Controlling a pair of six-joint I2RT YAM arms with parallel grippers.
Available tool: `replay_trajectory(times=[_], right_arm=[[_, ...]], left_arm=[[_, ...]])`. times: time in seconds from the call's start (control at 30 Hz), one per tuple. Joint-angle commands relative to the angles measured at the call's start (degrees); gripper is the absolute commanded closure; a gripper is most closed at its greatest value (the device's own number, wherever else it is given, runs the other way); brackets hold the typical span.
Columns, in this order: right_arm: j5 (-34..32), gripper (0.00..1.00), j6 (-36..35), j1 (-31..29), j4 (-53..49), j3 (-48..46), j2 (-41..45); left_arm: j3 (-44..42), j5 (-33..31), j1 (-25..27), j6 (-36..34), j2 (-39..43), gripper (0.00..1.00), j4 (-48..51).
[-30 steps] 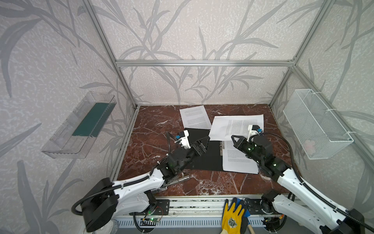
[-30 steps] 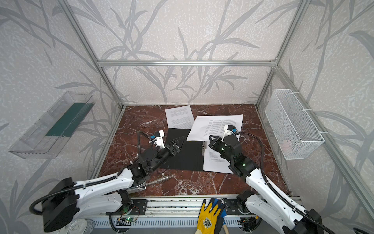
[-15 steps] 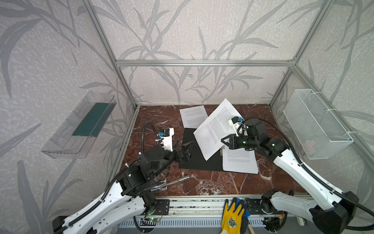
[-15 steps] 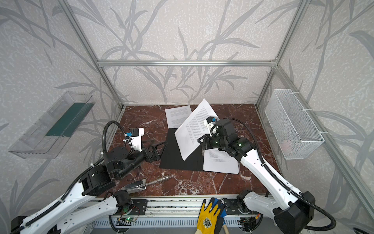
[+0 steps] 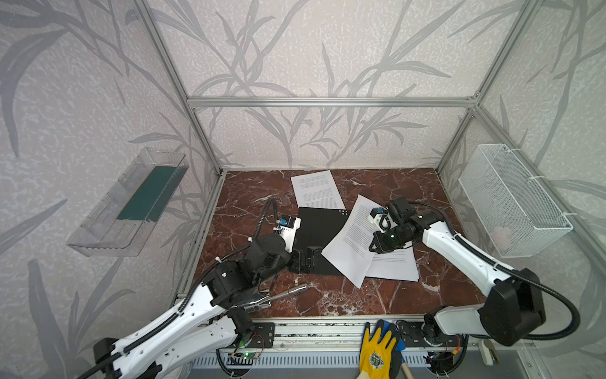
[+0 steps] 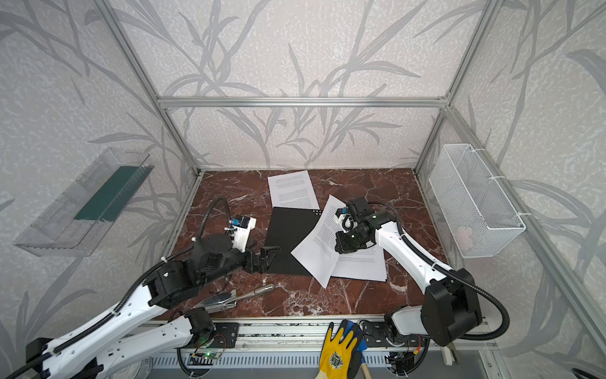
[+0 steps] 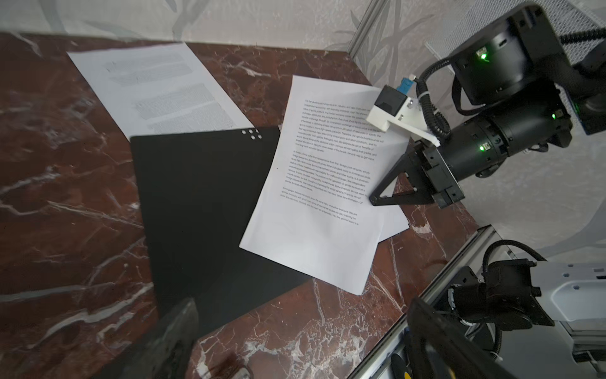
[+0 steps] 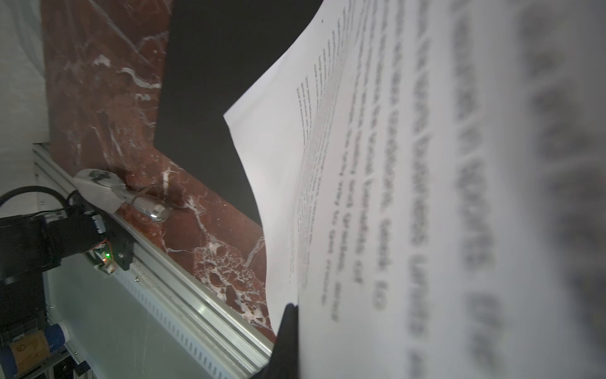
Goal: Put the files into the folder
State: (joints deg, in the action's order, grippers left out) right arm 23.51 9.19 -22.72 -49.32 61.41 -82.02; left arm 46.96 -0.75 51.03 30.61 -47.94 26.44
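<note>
The folder (image 5: 314, 229) (image 6: 288, 236) lies flat on the marble table, black side up. A white printed file sheet (image 5: 352, 244) (image 6: 318, 244) (image 7: 321, 197) slants across the open folder's middle. My right gripper (image 5: 374, 248) (image 6: 339, 250) (image 7: 373, 200) is shut on the right side of this sheet, which fills the right wrist view (image 8: 393, 164). More files (image 5: 393, 267) lie under it to the right. Another sheet (image 5: 314, 188) (image 7: 157, 85) lies behind the folder. My left gripper (image 5: 306, 259) (image 6: 265, 259) (image 7: 301, 344) hangs open and empty at the folder's front left corner.
A metal hand tool (image 5: 282, 293) (image 8: 131, 193) lies near the table's front edge, beside the left arm. A wire basket (image 5: 511, 200) hangs on the right wall. On the left wall a clear tray (image 5: 108, 229) holds a dark green slab. A yellow glove (image 5: 377, 351) lies in front of the table.
My right gripper lifted the top sheet off the right-hand stack, swung it left and lowered it aslant across the open folder's middle. My left gripper drew back from over the folder to its front left corner.
</note>
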Motion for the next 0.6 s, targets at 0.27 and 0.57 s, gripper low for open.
replay_trajectory(times=[0.27,0.57], right_arm=[[-10.7,0.90,-7.8,0.7,-7.5,8.8,-14.8],[-13.3,0.87,-9.1,0.7,-8.8,14.9,-21.4]], left_arm=[[1.5,12.7,-0.4,5.9,-33.0,0.01,-23.1],[8.9,17.4,-3.0,5.2,-48.9,0.01,-24.6]])
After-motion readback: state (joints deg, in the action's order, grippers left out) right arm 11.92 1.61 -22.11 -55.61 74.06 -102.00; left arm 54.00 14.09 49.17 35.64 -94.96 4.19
